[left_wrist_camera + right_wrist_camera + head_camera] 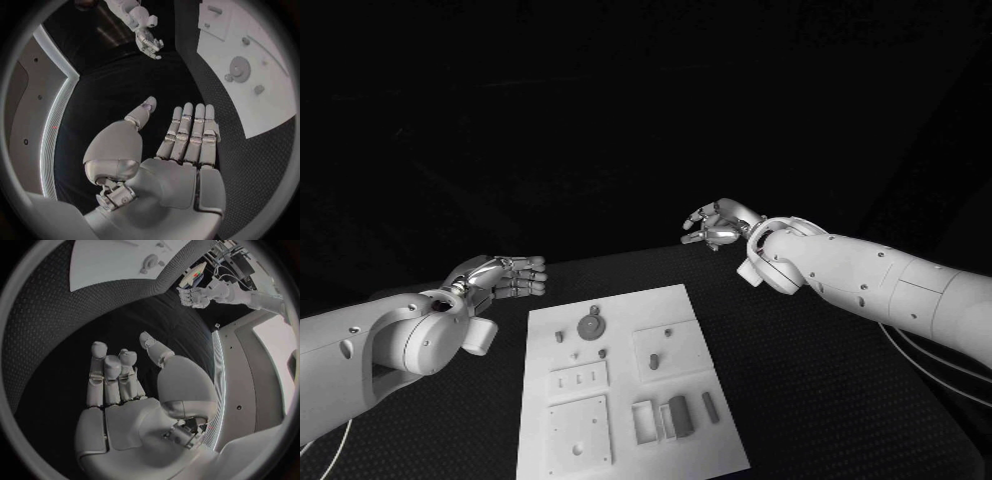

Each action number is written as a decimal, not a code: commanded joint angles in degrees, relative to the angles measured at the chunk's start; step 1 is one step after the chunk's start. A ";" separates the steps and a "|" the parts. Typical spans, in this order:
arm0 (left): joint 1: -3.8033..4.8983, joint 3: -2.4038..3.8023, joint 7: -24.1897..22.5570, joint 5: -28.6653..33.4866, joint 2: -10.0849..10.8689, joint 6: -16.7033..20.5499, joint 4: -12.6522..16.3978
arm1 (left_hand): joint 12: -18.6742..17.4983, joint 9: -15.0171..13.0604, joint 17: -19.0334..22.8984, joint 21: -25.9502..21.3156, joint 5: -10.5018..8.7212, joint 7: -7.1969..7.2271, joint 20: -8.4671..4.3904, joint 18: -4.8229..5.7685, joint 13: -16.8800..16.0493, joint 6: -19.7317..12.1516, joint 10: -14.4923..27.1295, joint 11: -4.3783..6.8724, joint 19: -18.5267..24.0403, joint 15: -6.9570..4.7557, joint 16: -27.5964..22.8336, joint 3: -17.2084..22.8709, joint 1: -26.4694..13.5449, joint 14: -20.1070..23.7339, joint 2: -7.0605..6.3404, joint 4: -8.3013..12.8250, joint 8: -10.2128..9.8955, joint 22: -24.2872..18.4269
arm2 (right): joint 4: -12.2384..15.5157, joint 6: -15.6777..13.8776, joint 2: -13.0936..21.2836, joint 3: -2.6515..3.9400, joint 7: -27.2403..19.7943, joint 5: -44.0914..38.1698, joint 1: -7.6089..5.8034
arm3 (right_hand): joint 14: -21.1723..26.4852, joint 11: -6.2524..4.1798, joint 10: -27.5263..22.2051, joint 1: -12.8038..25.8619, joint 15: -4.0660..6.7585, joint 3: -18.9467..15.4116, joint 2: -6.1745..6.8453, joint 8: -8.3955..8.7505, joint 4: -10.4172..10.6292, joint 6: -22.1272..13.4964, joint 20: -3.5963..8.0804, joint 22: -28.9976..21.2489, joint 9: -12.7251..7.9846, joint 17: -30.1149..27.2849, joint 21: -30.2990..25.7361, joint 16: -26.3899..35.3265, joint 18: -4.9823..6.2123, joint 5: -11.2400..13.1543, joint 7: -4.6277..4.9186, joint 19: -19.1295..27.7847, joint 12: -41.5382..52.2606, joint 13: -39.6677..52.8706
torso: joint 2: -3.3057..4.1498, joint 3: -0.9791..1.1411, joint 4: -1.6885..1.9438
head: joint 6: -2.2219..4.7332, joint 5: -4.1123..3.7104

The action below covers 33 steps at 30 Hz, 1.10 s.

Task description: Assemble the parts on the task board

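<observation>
Black tabletop carries the white task board with its grey parts between and nearer than both raised hands, left hand and right hand empty, fingers loosely apart, seemingly poised before any pick.

The white plate runs off the head view's bottom edge; its small parts are too tiny to identify.

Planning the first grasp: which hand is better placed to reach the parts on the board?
Probably the left hand: open beside the task board's far corner. The right hand, also open, hovers beyond the board's far edge.
</observation>
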<state>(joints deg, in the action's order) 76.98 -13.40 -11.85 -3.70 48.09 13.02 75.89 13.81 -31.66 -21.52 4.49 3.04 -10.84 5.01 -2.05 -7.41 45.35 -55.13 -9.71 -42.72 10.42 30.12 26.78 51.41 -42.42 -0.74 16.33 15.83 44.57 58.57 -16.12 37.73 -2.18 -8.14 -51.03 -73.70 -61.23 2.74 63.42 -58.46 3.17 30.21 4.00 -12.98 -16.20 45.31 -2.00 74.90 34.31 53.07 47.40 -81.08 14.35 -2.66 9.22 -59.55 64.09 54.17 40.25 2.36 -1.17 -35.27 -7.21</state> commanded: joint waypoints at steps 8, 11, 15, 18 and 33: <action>0.02 0.04 -1.27 -2.98 -0.08 -2.37 -0.07 | 0.16 0.52 -0.47 0.45 -0.10 -0.07 -0.72 -0.49 0.41 0.85 -1.21 0.23 -2.04 -0.89 0.65 0.27 0.51 -2.65 0.71 -0.10 0.28 -0.02 | 0.85 -1.50 0.16 -0.18 -1.82 2.72 0.18 | -0.91 -0.22 1.16 0.25 0.45 -0.07 -0.24 -0.03 0.04 0.72 0.42 0.89 -0.14 -0.11 0.52 -0.57 0.65 -0.14 -0.13 -1.10 0.62 -0.15 | 0.07 -0.01 0.03 | 0.00 0.44; 0.02 0.05 -1.75 -3.57 -0.01 -2.22 -0.88 | 0.07 0.64 -0.44 0.41 -0.10 -0.14 -0.77 -0.44 0.50 0.74 -1.22 0.22 -2.09 -0.92 0.55 0.20 0.55 -2.68 0.48 -0.02 0.17 -0.09 | 1.65 -1.34 0.32 -0.46 -1.98 4.03 0.58 | -0.94 -0.23 1.18 0.36 0.46 -0.09 -0.22 -0.03 0.10 0.79 0.43 0.88 -0.15 -0.13 0.51 -0.56 0.65 -0.14 -0.14 -1.11 0.61 -0.18 | -0.01 0.02 -0.04 | -0.14 0.99; 0.02 0.09 -2.97 -3.48 0.05 -1.50 -2.36 | -0.71 1.12 -0.05 -0.25 -0.10 -0.48 -0.60 0.06 1.03 -0.03 -0.49 -0.18 -1.21 -0.45 -0.49 -0.05 0.74 -1.59 -0.31 0.03 -0.40 -0.52 | 2.11 -1.57 0.56 -0.57 -2.65 5.84 1.70 | -0.73 -0.23 0.90 0.64 0.46 -0.05 -0.14 0.05 0.17 0.85 0.41 0.79 -0.22 -0.29 0.28 -0.28 0.65 -0.15 -0.15 -0.83 0.33 -0.36 | -0.02 0.05 -0.05 | -0.15 2.06; 0.02 0.13 -4.04 -1.34 0.08 0.05 -3.41 | -1.69 1.48 0.35 -0.69 -0.10 -0.46 -0.25 0.39 1.64 -0.89 0.80 -0.76 -0.23 0.11 -1.53 -0.31 0.85 -0.20 -0.87 0.01 -0.91 -0.90 | 2.24 -4.60 0.63 -0.61 -2.38 6.93 2.60 | 0.09 -0.12 -0.04 0.91 0.37 0.18 0.00 0.30 0.13 0.73 0.14 0.56 -0.35 -0.78 -0.46 0.70 0.65 -0.18 -0.09 0.12 -0.60 -0.91 | -0.04 0.07 0.05 | -0.29 2.99; -1.05 0.19 -7.42 -0.22 0.61 -2.18 -7.06 | -3.91 1.96 1.36 -0.73 -0.15 1.23 0.62 1.04 3.05 -2.15 4.50 0.04 3.05 0.87 -4.18 -1.39 1.27 4.30 -1.11 -0.01 -1.42 -2.01 | 5.42 -4.67 0.89 -1.66 -3.82 14.33 4.39 | 9.70 2.59 -9.40 2.11 -4.81 2.49 0.41 0.83 -0.17 -0.44 -5.75 -8.13 -0.35 -15.29 -17.25 26.55 -1.95 -0.11 2.29 14.94 -24.78 -20.40 | -0.55 -0.22 0.37 | -0.92 6.96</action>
<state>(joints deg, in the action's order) 75.96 -13.28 -16.94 -3.90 48.77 12.40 68.89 9.97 -29.75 -20.20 3.72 3.04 -9.81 5.52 -1.76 -4.41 43.08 -50.66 -9.82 -40.13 11.17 26.17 25.74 52.36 -38.39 -1.71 16.25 14.60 42.62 64.22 -21.22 38.65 -3.81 -10.72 -38.78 -69.56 -51.45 4.58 54.72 -56.47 -1.44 32.83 4.44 -12.02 -16.28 43.62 -7.66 67.00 33.89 38.09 30.52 -55.18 13.31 -2.66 10.03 -44.85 39.89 34.28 39.97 2.31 -0.95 -36.06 -0.80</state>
